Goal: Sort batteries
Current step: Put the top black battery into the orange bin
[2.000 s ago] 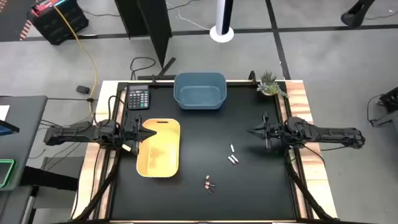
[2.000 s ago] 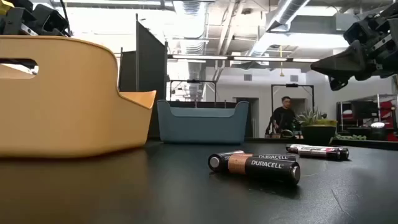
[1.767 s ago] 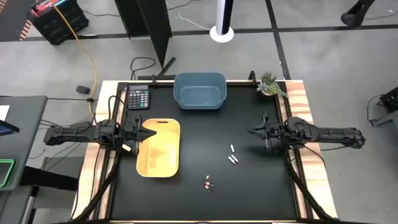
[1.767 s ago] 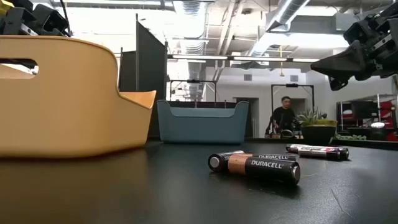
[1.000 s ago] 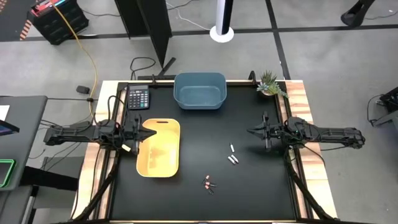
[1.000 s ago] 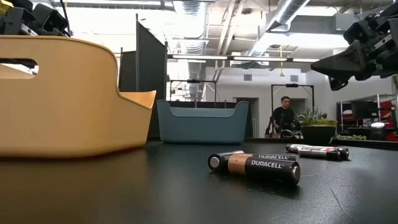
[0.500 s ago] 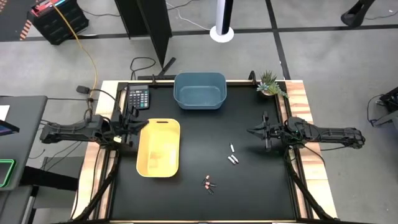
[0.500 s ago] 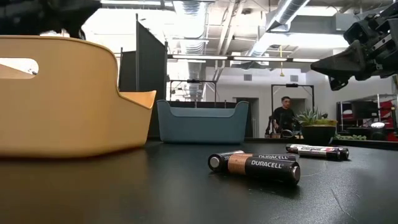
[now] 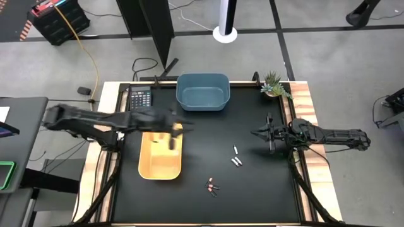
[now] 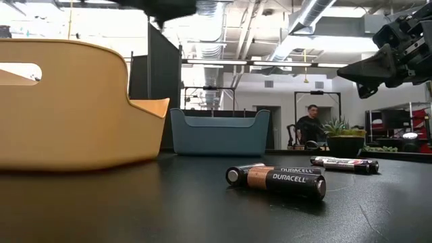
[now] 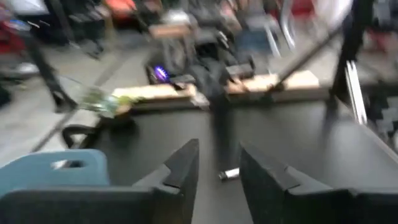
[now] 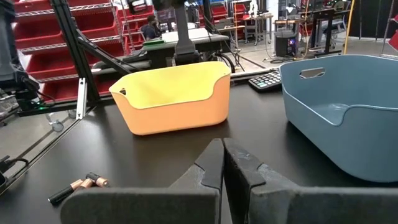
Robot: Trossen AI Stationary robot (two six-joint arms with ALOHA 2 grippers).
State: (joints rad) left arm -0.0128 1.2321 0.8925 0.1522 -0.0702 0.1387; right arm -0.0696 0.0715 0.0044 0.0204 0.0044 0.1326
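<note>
From above, the black surface (image 9: 265,189) carried a yellow tray (image 9: 159,161) toward nine o'clock and a blue bin (image 9: 202,92) at twelve. The whitish batteries (image 9: 236,157) lay just right of centre, and the dark copper batteries (image 9: 211,186) sat toward six o'clock, well apart from both containers. The left claw (image 9: 172,129) hung blurred over the yellow tray's far end, its arm stretching in from nine o'clock. The right claw (image 9: 257,133) waited near three o'clock, pointing toward the centre. A calculator (image 9: 139,99) and a small plant (image 9: 274,84) stood at the far corners.

At table height, two copper-banded batteries (image 10: 277,180) lay touching in the foreground, with the pale batteries (image 10: 344,163) farther back toward three o'clock. The yellow tray (image 10: 64,101) filled the nine o'clock side, and the blue bin (image 10: 219,132) stood behind. The right claw (image 10: 347,69) hovered high at two o'clock. A person (image 10: 310,128) stood in the room beyond.

The left wrist view – blurred – showed its claw (image 11: 219,165) parted a little, holding nothing, with one pale battery (image 11: 228,174) ahead on the surface.

The right wrist view showed its claw (image 12: 222,163) pressed together and empty, facing the yellow tray (image 12: 171,96), the blue bin (image 12: 342,109) and the dark batteries (image 12: 81,185).
</note>
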